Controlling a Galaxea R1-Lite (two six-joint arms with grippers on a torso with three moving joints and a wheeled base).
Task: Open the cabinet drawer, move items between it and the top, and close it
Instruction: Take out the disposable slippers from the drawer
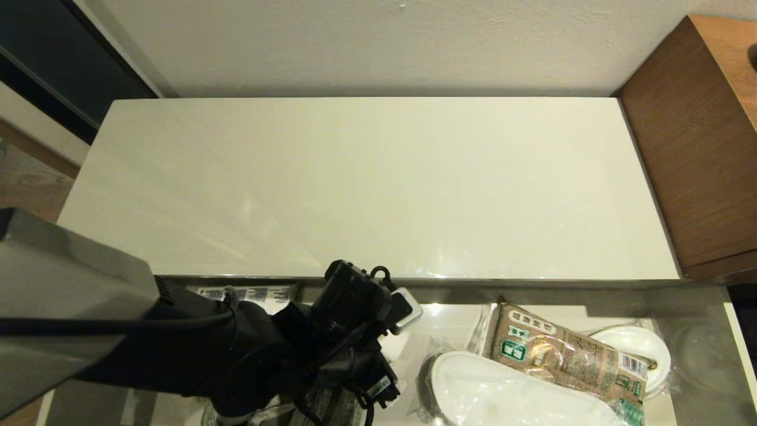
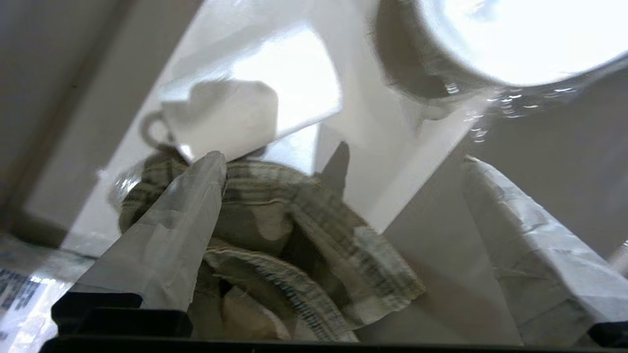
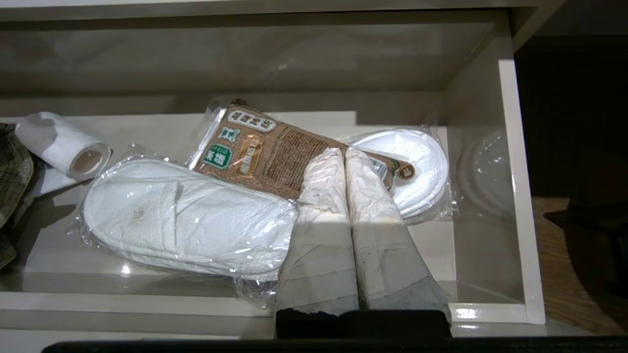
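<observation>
Left tool, fingers spread wide, hangs over the crumpled grey-green denim garment.

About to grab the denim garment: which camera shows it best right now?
The left wrist view: the denim garment fills the middle, lying between the open left pincer's fingers. The right wrist view catches only an edge of it beside the paper roll. In the head view the left arm hides it.
</observation>
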